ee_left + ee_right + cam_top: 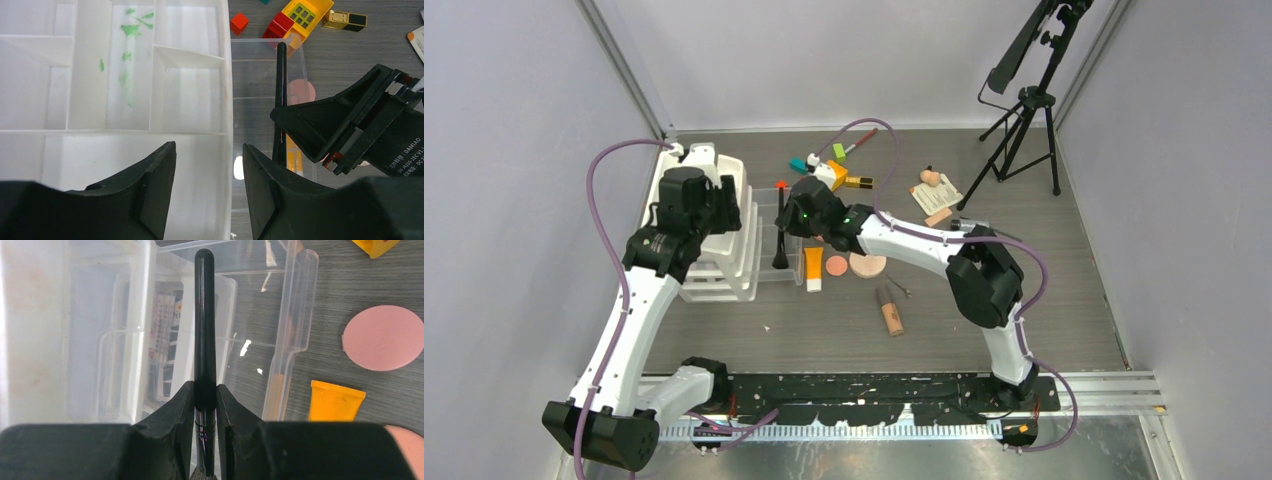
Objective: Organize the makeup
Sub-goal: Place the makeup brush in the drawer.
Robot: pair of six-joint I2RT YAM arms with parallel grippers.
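Right hand point(205, 390): fingers closed tight on the shaft of the black brush point(204, 315), with the long handle running out beyond the fingertips. The brush lay lengthwise over the clear organiser point(295, 315); whether it touched the floor of that box could not be told.

Left hand point(209, 146): fingers parted with nothing between them, poised over the right-hand edge of the white divided tray point(190, 55). One compartment of the tray bore green smears. The clear organiser stood side by side with the white tray, the two walls touching.

On the table point(824, 335), just beside the clear organiser: orange tube point(334, 401), pink compact point(384, 337), peach compact point(868, 265).

Nearer the arm bases, set apart: beige tube point(890, 313).

Beyond the organiser's far end: red block point(239, 23), yellow-and-red toy brick point(300, 15), gold-black lipstick point(345, 20).
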